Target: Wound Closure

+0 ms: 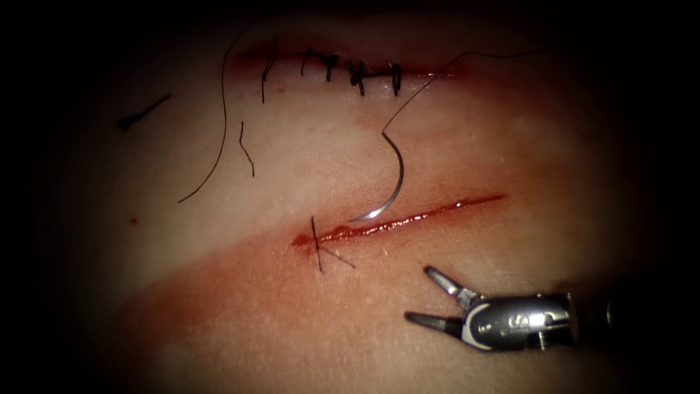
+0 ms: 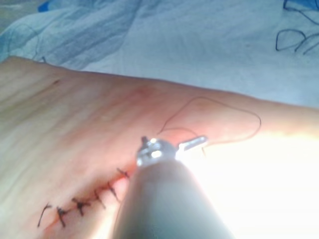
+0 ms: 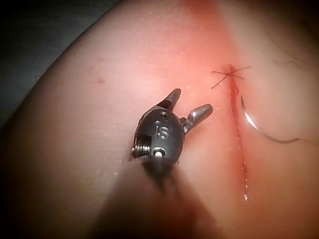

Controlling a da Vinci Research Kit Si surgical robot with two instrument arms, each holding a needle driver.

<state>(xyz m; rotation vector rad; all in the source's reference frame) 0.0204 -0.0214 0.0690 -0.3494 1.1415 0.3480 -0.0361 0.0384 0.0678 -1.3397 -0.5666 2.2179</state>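
- The right tool has its fingers spread wide apart and holds nothing; they hover over bare tissue below the open cut, with free room all around them.
- In the right wrist view the same tool shows its two fingers parted, just beside the cut but not touching it.
- The curved needle lies free on the tissue above the open cut, near its middle, gripped by neither tool; its lower end rests right at the cut's upper edge, and I cannot tell whether it enters the tissue.
- Thread runs from the needle's upper end up and to the right.
- One tied stitch crosses the left end of the open cut.
- Farther up, an older cut is closed by a row of dark stitches, with loose cut ends of thread to its left.
- The left tool shows in its own wrist view near that stitched row; whether its fingers are apart or together I cannot tell.
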